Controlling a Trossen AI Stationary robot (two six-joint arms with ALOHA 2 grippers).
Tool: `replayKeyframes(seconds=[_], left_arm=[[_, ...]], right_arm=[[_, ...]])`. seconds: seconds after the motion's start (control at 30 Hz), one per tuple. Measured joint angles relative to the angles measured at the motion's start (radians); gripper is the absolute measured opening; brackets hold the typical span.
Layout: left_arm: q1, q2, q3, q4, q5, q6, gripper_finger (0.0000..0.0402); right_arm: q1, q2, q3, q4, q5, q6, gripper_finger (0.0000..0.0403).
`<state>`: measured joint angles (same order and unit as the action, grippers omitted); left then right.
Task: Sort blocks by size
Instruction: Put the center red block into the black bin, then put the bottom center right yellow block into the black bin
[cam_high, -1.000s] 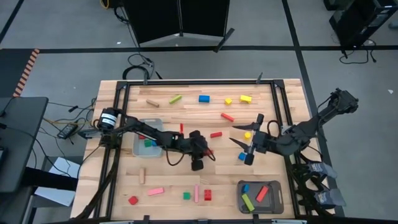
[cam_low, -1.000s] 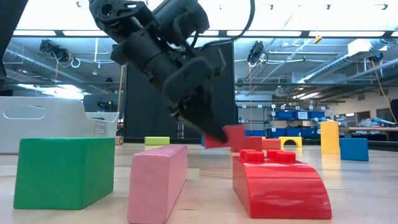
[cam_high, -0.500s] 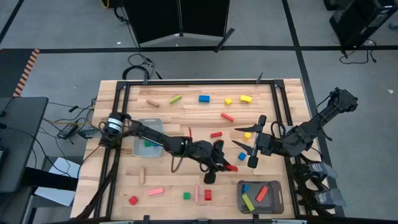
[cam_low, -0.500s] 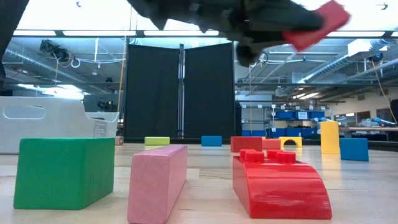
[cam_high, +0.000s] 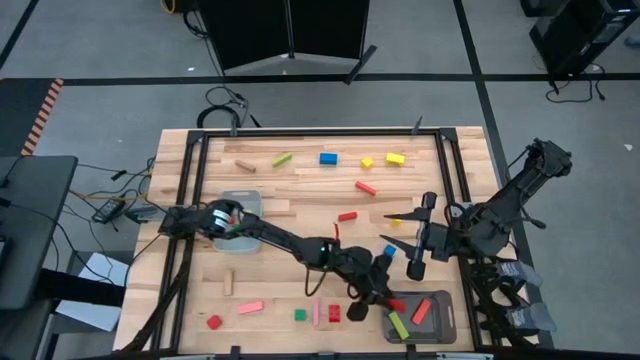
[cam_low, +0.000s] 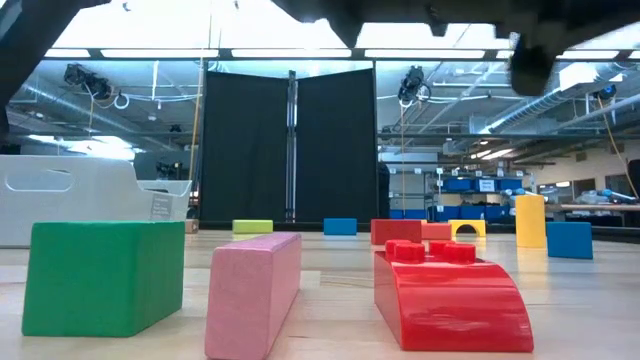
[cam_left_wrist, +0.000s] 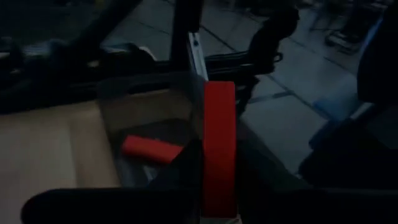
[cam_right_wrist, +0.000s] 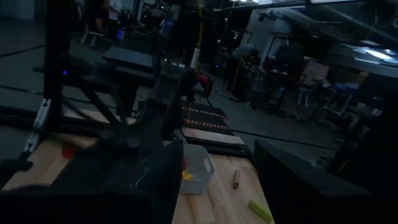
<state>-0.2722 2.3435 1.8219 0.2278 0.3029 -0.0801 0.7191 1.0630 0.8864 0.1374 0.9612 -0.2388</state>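
In the high view the left arm stretches across the tabletop (cam_high: 200, 290) toward the lower right of the frame, its left pincer (cam_high: 392, 299) closed on a red bar (cam_left_wrist: 219, 146) at the left edge of the grey tray (cam_high: 447, 321), which already holds a red, a green and a blue block. The right pincer (cam_high: 408, 240) hangs at right of centre, fingers spread wide and apparently empty, just beside a small blue cube (cam_high: 389, 251). Other blocks lie scattered along the upper and lower parts of the frame.

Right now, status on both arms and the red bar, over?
Left gripper shut on red bar, at rim of right-hand grey tray. Right gripper open, idle beside small blue block. Tray already holds blocks; nothing blocking.
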Motion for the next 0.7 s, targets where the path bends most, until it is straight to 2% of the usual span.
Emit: replayKeyframes(seconds=[0.2,0.4,0.53,0.7], left_arm=[[-0.01,0.039,0.052,-0.023,0.034,-0.009,0.0075],[-0.011,0.037,0.051,-0.046,0.033,-0.01,0.0176],[-0.001,0.037,0.051,-0.062,0.038,-0.007,0.0222],[0.014,0.03,0.041,-0.049,0.039,-0.008,0.0222]], right_arm=[[0.007,0.0,0.0,0.0,0.016,-0.001,0.0203],[0.006,0.0,0.0,0.0,0.017,0.0,0.0204],[0.006,0.0,0.0,-0.004,0.017,0.002,0.0203],[0.006,0.0,0.0,-0.01,0.017,0.009,0.0199]])
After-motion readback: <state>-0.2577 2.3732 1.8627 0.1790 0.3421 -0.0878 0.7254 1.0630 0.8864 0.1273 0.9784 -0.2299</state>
